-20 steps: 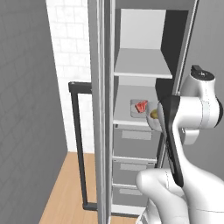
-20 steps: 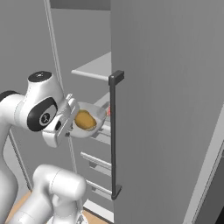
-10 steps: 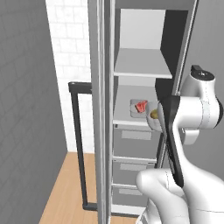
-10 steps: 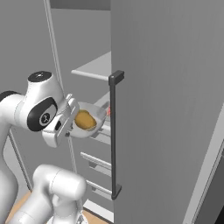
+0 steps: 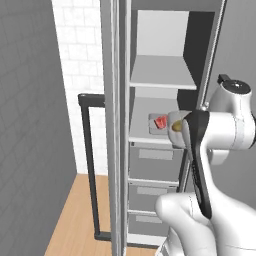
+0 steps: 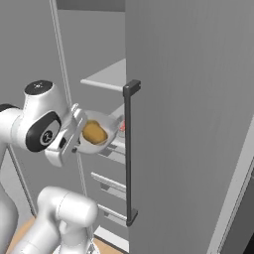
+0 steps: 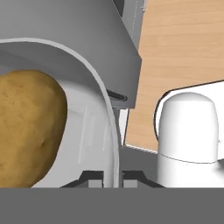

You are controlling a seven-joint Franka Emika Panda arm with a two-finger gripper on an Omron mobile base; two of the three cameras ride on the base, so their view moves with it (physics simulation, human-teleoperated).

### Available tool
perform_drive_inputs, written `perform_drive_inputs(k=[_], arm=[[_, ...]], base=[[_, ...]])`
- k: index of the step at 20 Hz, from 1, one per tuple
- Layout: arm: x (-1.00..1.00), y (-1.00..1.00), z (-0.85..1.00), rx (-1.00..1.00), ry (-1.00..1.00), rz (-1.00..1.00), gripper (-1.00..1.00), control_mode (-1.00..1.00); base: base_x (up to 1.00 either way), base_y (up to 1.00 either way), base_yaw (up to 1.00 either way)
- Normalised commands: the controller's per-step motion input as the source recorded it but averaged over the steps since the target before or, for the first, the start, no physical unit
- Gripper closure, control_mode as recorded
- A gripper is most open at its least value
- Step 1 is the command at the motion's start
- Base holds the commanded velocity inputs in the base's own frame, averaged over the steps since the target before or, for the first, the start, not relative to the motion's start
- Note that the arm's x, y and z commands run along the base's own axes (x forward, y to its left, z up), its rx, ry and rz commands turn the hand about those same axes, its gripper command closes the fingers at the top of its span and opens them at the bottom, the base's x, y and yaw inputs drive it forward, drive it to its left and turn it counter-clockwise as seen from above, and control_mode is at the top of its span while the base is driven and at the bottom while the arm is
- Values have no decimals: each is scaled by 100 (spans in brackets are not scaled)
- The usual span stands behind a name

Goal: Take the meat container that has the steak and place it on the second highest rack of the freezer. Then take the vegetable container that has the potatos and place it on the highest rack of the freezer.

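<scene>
The vegetable container (image 6: 101, 140), a light-grey oval dish, hangs in front of the open freezer (image 5: 160, 35) at the level of the second highest rack (image 5: 141, 127). My gripper (image 7: 112, 176) is shut on its rim (image 7: 106, 109). One of the potatos (image 7: 26, 131) lies inside it, and the same potato (image 6: 94, 133) shows from the right. On the second highest rack sits the meat container (image 5: 155, 124) with the red steak (image 5: 161, 122), just left of the held dish (image 5: 175, 126). The highest rack (image 5: 160, 72) is bare.
The freezer door (image 6: 188, 124) stands open close on the left of the dish, its dark bar handle (image 6: 130, 149) facing away from it. Grey drawers (image 5: 155, 155) sit below the racks. My own arm (image 5: 220, 130) and base crowd the lower right. Wooden floor (image 5: 75, 215) lies at the left.
</scene>
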Motion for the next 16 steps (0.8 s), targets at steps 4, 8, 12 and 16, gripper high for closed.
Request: perform_drive_inputs(k=[4,8,12,16], arm=[[-11,9,62,0,-25,0,100,-100],[9,23,77,0,-8,0,100,-100],[13,28,64,-3,-10,0,100,-100],[17,22,49,-4,-10,0,100,-100]], base=[[0,0,0],[0,0,0],[0,0,0],[0,0,0]])
